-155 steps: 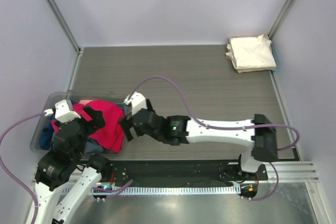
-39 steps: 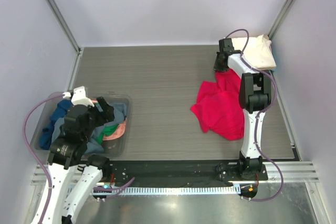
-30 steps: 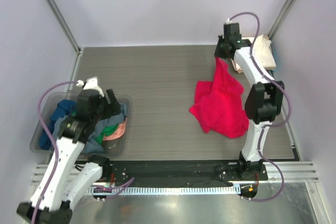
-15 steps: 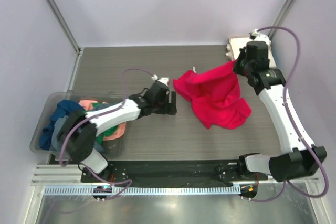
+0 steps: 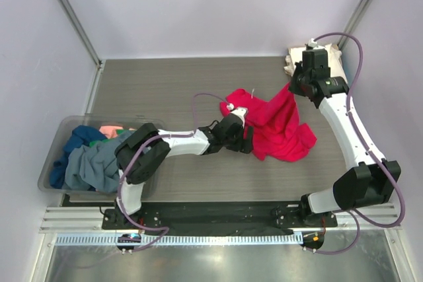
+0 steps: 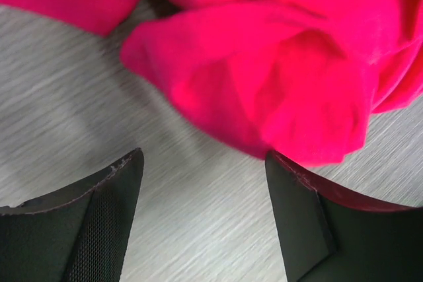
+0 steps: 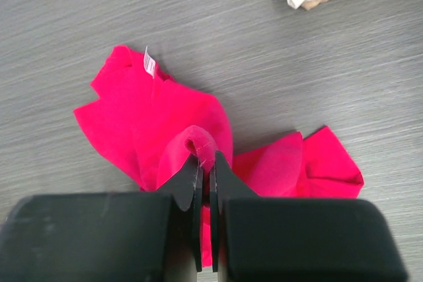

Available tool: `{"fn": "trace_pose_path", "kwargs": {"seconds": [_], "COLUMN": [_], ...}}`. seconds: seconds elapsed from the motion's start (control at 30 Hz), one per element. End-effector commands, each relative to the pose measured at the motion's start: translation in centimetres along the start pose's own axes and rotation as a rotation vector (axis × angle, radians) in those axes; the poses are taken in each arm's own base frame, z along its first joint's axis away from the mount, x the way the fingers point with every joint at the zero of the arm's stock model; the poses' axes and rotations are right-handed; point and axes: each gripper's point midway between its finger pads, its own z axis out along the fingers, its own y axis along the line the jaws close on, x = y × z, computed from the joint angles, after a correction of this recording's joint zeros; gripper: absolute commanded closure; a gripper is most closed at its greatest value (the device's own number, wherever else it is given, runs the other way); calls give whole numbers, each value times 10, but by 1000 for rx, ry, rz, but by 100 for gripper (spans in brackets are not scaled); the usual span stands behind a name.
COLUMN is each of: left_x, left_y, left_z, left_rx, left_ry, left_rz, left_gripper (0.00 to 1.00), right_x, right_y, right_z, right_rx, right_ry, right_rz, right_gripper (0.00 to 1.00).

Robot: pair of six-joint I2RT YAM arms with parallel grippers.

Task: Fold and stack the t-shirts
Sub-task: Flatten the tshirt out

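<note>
A bright red t-shirt (image 5: 277, 127) lies crumpled on the grey table, right of centre. My right gripper (image 5: 295, 89) is shut on a rolled fold of the red t-shirt (image 7: 165, 120), holding that edge lifted at the shirt's far right. My left gripper (image 5: 244, 138) is open at the shirt's near-left edge. In the left wrist view the left gripper (image 6: 201, 183) shows bare table between its fingertips, and the red t-shirt (image 6: 264, 64) bunches just beyond them. A cream-white folded t-shirt (image 5: 336, 57) sits in the far right corner, partly hidden by the right arm.
A clear plastic bin (image 5: 73, 121) at the near left holds grey (image 5: 92, 166), blue (image 5: 76, 138), green (image 5: 99, 142) and pink (image 5: 112, 129) shirts. Walls and metal posts enclose the table. A white label (image 7: 149, 63) sticks up from the red shirt.
The left arm has stretched further right, from mid-table to the red shirt's left edge. The right gripper has kept its hold, and the shirt has bunched.
</note>
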Motion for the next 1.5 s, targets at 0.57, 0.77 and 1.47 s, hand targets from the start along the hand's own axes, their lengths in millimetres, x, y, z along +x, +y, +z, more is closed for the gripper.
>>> {"fn": "trace_pose_path", "kwargs": {"seconds": [0.57, 0.77, 1.47], "left_x": [-124, -157, -236], "left_y": [17, 22, -17], "left_z": [-201, -315, -523], "left_rx": [-351, -402, -232], "left_ry": [-264, -402, -892], "left_rz": [137, 158, 400], "left_gripper": [100, 100, 100], "right_x": [-47, -84, -168], "right_y": [-24, -33, -30], "right_z": [-35, -115, -382], "right_rx": [28, 7, -191], "right_ry": [-146, -317, -925], "right_rz": [131, 194, 125], "right_gripper": [99, 99, 99]}}
